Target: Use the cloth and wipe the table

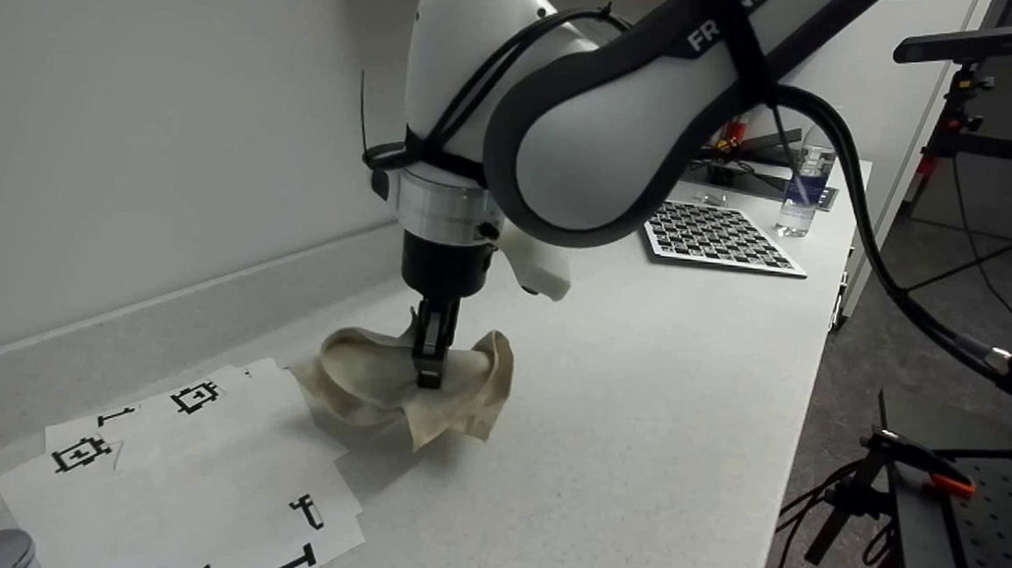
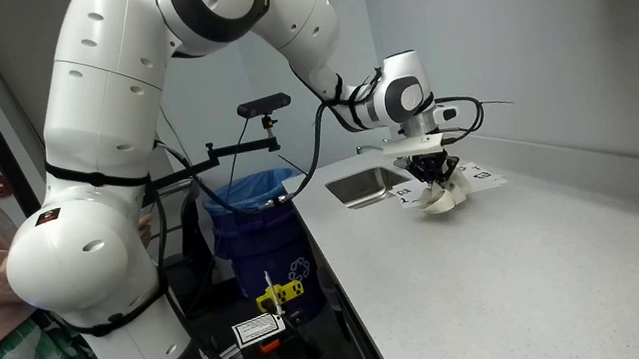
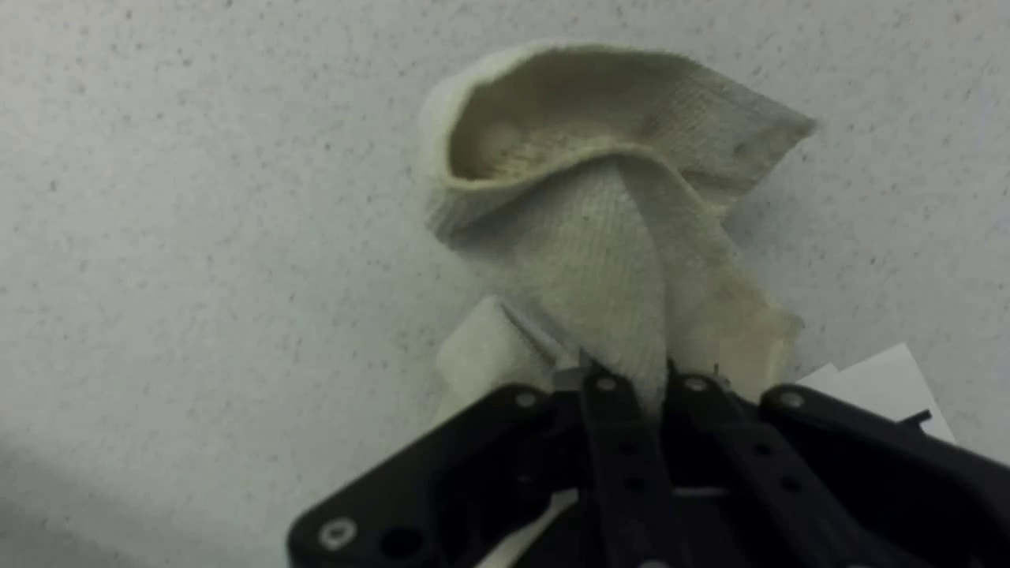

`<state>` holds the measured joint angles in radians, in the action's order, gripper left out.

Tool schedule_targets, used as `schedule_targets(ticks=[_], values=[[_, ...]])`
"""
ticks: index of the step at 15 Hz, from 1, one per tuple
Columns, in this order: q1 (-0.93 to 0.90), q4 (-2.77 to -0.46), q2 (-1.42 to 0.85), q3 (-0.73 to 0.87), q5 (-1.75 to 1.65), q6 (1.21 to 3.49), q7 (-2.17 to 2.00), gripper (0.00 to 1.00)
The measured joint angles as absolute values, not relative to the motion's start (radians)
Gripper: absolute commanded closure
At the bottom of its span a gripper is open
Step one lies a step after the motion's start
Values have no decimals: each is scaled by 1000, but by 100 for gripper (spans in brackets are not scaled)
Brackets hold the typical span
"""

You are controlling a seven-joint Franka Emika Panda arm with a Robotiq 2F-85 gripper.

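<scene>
Cloth [image 3: 596, 244], pinched in claw [image 1: 430, 378], flaring outward

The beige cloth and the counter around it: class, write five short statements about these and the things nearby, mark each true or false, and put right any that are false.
1. The gripper is pinching the beige cloth. True.
2. The beige cloth is spread out flat on the counter. False: it is bunched and folded, with curled edges.
3. Printed sheets lie on the counter in both exterior views. True.
4. The plastic bottle lies on its side on top of the checkered board. False: the plastic bottle stands upright beside the checkered board.
5. In an exterior view, a blue bag lines the recycling bin. True.
</scene>
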<state>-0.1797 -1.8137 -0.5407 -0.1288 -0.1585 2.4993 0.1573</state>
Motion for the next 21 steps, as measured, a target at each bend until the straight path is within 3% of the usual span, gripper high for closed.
schedule_targets(ticks=[10, 21], values=[[-157, -1616, -651, -65, -166, 2499, 152, 98], [-121, -1567, -769, -56, -142, 2499, 131, 98]])
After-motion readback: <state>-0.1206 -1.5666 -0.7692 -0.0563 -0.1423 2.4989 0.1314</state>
